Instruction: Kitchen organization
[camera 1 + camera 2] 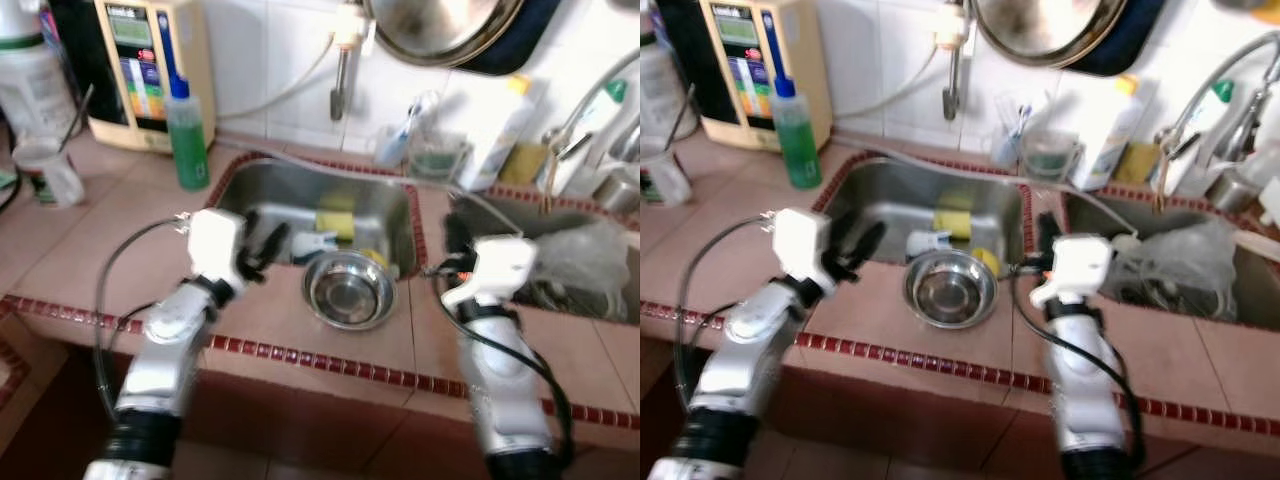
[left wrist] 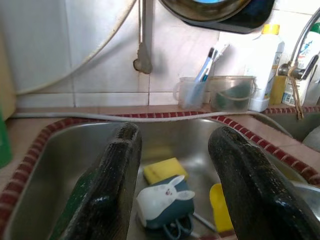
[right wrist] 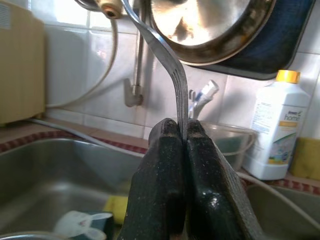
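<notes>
Cutlery is what I hold: a metal fork point(image 3: 165, 55) sits pinched by its tines between the shut jaws of my right gripper point(image 3: 182, 131), its stem curving up past the fingertips toward the tiled wall. That gripper hangs over the strip of worktop point(image 1: 90, 250) between the two sinks, near the back corner of the left sink point(image 1: 290, 190). My left gripper point(image 2: 172, 137) hovers over the near left part of that sink with its jaws spread wide and nothing between them. Down in the basin lie a yellow sponge point(image 2: 162, 170), a small white and teal rabbit-shaped thing point(image 2: 165, 200) and a yellow piece just beside it. A steel bowl point(image 1: 348, 290) rests upright at the front edge of the sink, partly on the worktop. In the right sink point(image 1: 600, 300) lies a crumpled clear plastic bag point(image 1: 580, 255). A green bottle point(image 1: 187, 135) stands on the worktop beside the left sink's far left corner, with a beige appliance point(image 1: 145, 70) behind it against the wall. A clear cup with toothbrushes point(image 2: 192, 90) and a white bottle with a yellow cap point(image 3: 277, 130) stand along the back ledge.
</notes>
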